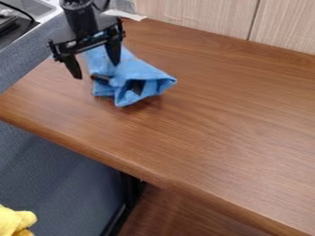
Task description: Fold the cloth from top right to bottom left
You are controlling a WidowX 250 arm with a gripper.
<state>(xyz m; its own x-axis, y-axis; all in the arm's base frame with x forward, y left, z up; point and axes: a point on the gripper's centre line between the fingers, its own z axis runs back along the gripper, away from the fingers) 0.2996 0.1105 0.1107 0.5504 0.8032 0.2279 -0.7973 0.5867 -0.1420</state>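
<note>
The gripper [96,70] hangs over the upper left part of the wooden table, its two black fingers spread apart. One finger is left of the blue cloth, the other in front of the cloth's upper part. The blue cloth [141,73] lies crumpled and partly folded on the table, below and right of the gripper, with a raised fold toward its right end. Dark spots show in its folds; I cannot tell whether they are shadow or objects. Part of the cloth's upper left is hidden behind the gripper.
The brown table [215,110] spreads to the right, its front edge running diagonally from left to lower right. A pale wood panel [197,14] stands behind it. At the upper left are a grey sink [31,7] and a dark object. Something yellow [14,221] is at the lower left corner.
</note>
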